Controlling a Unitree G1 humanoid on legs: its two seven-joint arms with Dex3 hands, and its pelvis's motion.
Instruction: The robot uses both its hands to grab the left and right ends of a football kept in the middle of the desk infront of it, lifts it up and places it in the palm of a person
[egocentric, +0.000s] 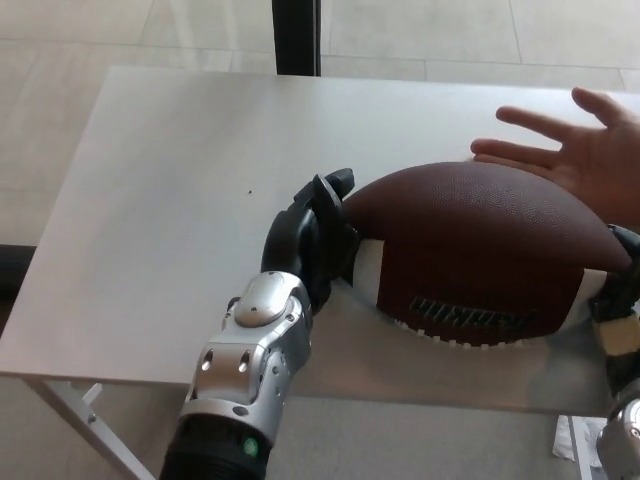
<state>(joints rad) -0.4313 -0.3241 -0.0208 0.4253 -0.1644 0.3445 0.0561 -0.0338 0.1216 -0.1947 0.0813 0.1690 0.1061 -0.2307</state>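
Done: our left hand (312, 238) pressed the football (480, 255), fingers open against its end.
Right hand (618, 300): at the other end, fingers mostly hidden, state unclear.
Left: lifting from the desk (160, 200), delivery to the person's palm (590, 160).

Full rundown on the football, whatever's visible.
The football is dark brown with a pebbled, leather-like skin, white stripes near both ends, white laces and dark lettering along its near side. It lies lengthwise across the grey desk. The left hand presses its left end, the right hand its right end.
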